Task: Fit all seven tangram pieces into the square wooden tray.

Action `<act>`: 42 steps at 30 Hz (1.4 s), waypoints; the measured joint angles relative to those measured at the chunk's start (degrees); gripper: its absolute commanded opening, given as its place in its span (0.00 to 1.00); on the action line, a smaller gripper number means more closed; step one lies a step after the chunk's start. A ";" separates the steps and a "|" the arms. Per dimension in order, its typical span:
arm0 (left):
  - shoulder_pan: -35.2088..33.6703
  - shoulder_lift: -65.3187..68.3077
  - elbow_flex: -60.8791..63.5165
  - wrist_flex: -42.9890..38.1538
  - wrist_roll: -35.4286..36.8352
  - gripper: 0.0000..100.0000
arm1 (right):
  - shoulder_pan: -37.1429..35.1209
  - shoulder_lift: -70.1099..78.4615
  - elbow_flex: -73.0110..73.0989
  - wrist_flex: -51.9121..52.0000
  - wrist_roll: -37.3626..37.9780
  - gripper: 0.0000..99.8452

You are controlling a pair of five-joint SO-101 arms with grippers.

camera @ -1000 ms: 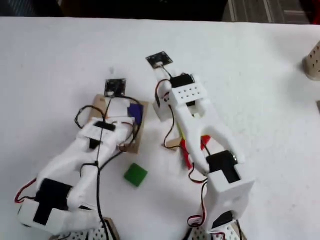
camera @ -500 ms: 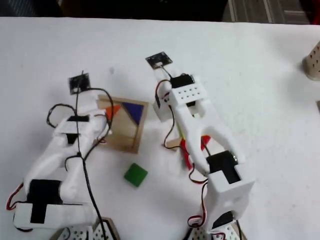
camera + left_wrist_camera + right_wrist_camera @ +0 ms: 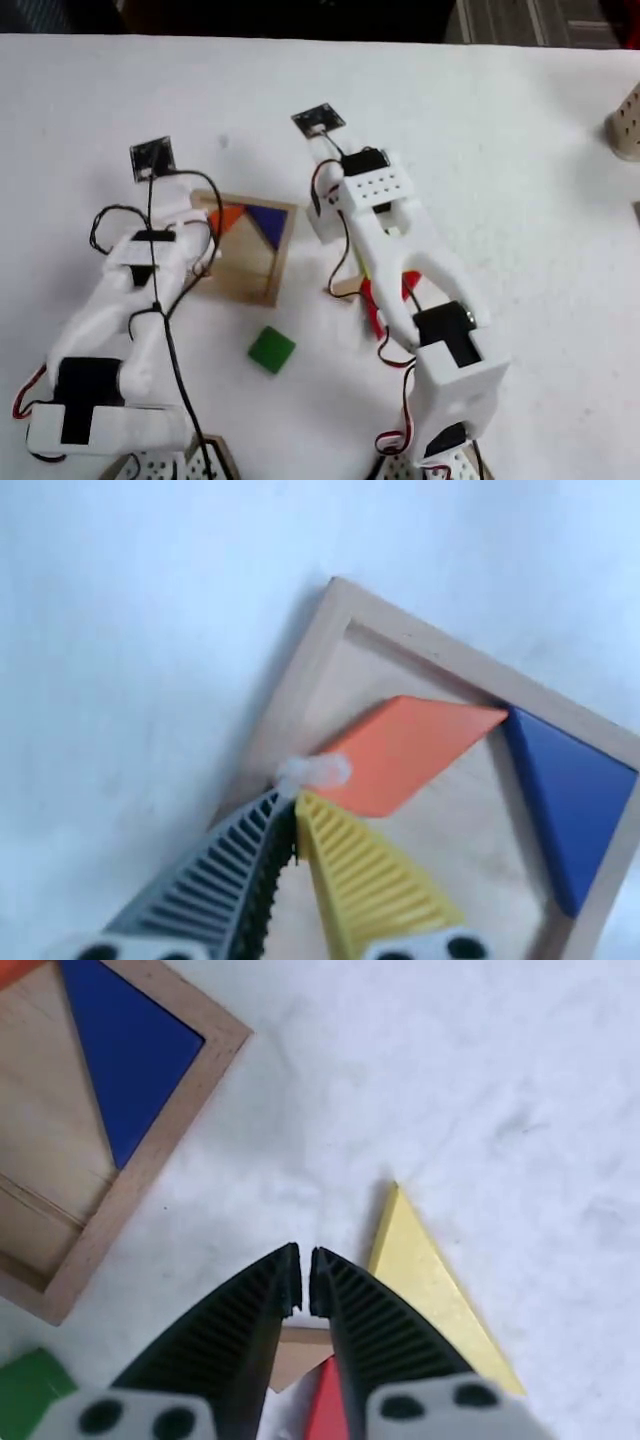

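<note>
Your left arm has drawn back off the square wooden tray (image 3: 281, 262), uncovering the orange parallelogram (image 3: 400, 755) and blue triangle (image 3: 560, 800) inside. The left gripper (image 3: 293, 805) is pinched together and empty at the orange piece's corner. The right gripper (image 3: 305, 1270) is likewise closed on nothing, beside the yellow triangle (image 3: 430, 1280). The green square (image 3: 271, 350) lies loose near the tray.

White matte tabletop (image 3: 520, 150); dark band (image 3: 250, 15) beyond far edge; beige perforated block (image 3: 628, 125) at right edge.

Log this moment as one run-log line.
tray: orange piece, blue triangle in | loose: green square, yellow triangle, red piece | left gripper: shut, by orange piece | right gripper: shut, by yellow triangle
</note>
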 measured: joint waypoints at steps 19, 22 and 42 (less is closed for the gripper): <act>-0.26 0.09 -0.35 -7.56 0.00 0.02 | -0.09 0.00 0.00 0.00 0.00 0.02; -0.26 0.35 -0.70 -9.58 0.00 0.02 | -0.09 0.00 0.97 -0.62 0.00 0.02; 7.91 7.47 -8.00 0.53 0.00 0.02 | -0.09 0.00 1.67 -2.11 0.00 0.02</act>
